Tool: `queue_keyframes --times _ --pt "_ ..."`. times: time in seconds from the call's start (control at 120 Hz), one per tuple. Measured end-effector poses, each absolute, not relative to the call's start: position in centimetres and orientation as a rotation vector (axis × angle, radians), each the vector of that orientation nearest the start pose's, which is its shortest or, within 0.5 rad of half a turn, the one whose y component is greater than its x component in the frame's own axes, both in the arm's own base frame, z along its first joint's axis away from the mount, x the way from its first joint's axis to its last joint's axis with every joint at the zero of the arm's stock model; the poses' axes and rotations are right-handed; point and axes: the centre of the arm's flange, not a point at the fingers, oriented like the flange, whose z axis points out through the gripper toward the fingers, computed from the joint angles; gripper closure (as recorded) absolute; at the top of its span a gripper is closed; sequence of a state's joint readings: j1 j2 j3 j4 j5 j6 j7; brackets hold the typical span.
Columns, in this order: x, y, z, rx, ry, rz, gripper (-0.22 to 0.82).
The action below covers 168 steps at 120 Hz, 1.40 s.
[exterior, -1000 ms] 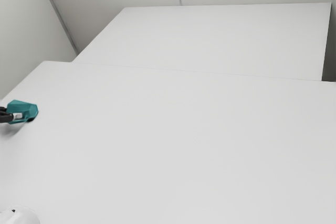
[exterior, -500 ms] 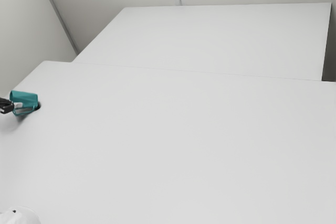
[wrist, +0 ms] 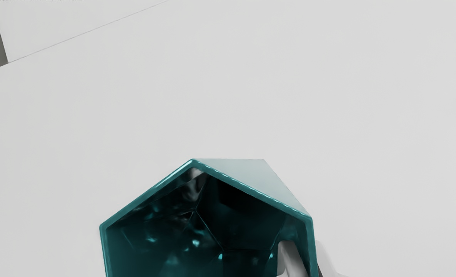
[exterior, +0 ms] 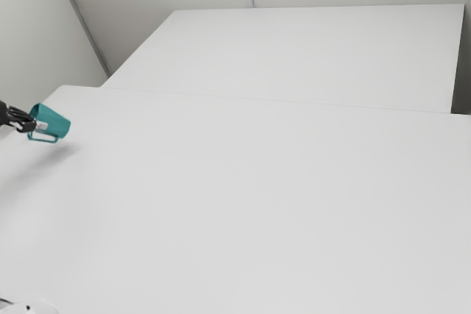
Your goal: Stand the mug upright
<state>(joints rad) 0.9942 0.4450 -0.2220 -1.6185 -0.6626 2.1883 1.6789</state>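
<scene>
The teal mug [exterior: 51, 121] hangs tilted above the table near the exterior view's left edge, its handle underneath and a shadow on the surface below it. The black gripper [exterior: 31, 123] holds it from the exterior view's left. In the wrist view the open mouth of the five-sided mug [wrist: 197, 231] faces the camera, with its dark inside visible. The gripper [wrist: 308, 256] is shut on the mug's side wall, one finger inside the mouth and the other against the outside. The lower part of the mug lies beyond the picture.
A broad white table [exterior: 250, 204] extends under the mug, and a second white surface [exterior: 294, 56] adjoins its far side. A white rounded part [exterior: 29, 308] shows at the exterior view's lower left corner. Pale walls stand behind.
My gripper has lifted the mug away from the tabletop and carried it slightly toward the exterior view's right. The mug has turned on the way, and its shadow now lies apart from it.
</scene>
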Motion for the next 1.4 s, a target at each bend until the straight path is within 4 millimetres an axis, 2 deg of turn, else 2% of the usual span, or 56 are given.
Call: queue_keyframes --times 0.142,0.258,0.35,0.5,0.6,0.758,0.942,1.15,1.4 --pt "52.1 41.3 42.8 -2.979 0.889 -0.856 0.79" --pt "54.7 34.7 45.3 -2.964 0.994 -0.671 0.79" --pt "55.3 29.3 46.5 -2.964 1.039 -0.537 0.79" --pt "57.0 20.7 46.7 -2.965 1.063 -0.365 0.79" --pt "57.8 16.5 45.7 -3.003 1.018 -0.293 0.79" --pt "58.4 12.5 44.8 -3.038 0.897 -0.206 0.79" --pt "56.7 10.5 43.5 -3.106 0.697 -0.132 0.79" --pt "57.2 6.5 41.9 -3.119 0.601 -0.058 0.79" --pt "57.7 4.8 39.6 -3.127 0.471 0.013 0.79"
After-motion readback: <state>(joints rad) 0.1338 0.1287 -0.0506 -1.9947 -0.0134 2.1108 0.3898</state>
